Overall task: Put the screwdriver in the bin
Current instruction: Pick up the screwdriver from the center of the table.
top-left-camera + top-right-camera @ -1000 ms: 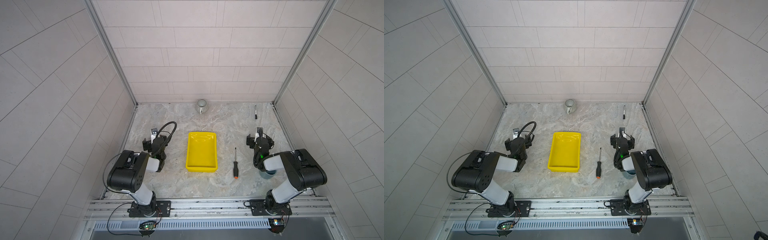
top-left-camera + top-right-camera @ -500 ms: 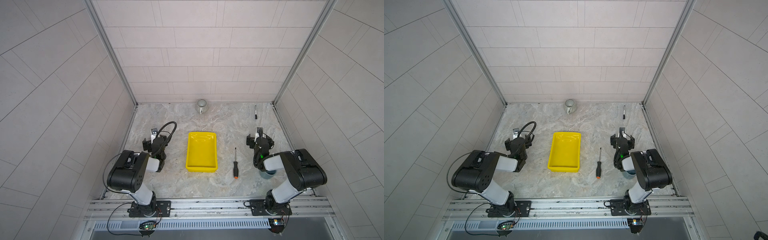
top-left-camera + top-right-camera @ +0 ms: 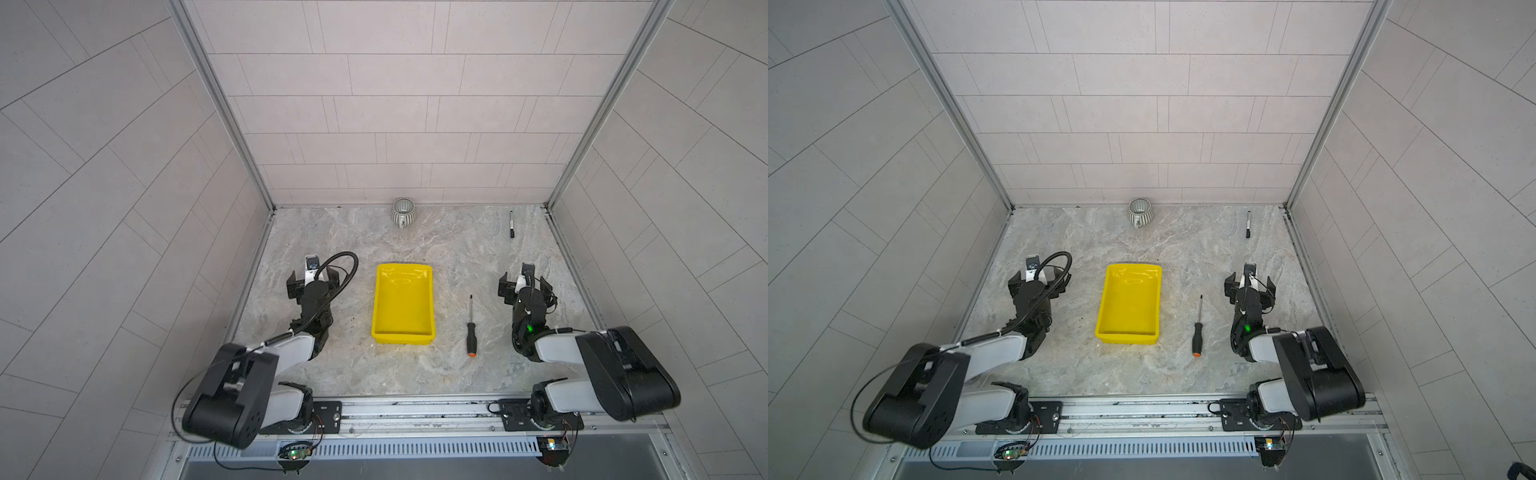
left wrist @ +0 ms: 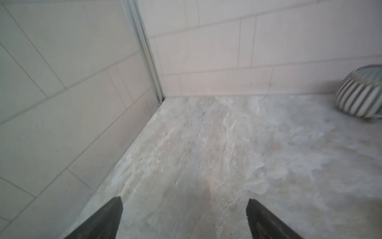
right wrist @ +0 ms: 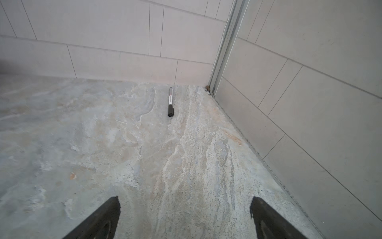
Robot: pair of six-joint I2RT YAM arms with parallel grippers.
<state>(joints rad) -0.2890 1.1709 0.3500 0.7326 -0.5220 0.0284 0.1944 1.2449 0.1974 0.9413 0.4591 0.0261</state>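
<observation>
The screwdriver (image 3: 471, 326) (image 3: 1197, 328), with a black handle and orange end cap, lies flat on the stone floor with its shaft pointing toward the back wall. It is just right of the yellow bin (image 3: 403, 307) (image 3: 1128, 305), which holds nothing. My right gripper (image 3: 524, 282) (image 3: 1249, 283) (image 5: 185, 197) rests low to the right of the screwdriver, open and empty, facing the back right corner. Left of the bin, my left gripper (image 3: 312, 279) (image 3: 1037, 279) (image 4: 184, 199) is also open and empty. Neither wrist view shows the screwdriver or the bin.
A ribbed grey cup (image 3: 403, 212) (image 3: 1139, 212) (image 4: 360, 93) stands against the back wall. A black marker pen (image 3: 510, 224) (image 3: 1248, 224) (image 5: 170, 102) lies near the back right corner. Tiled walls close in three sides.
</observation>
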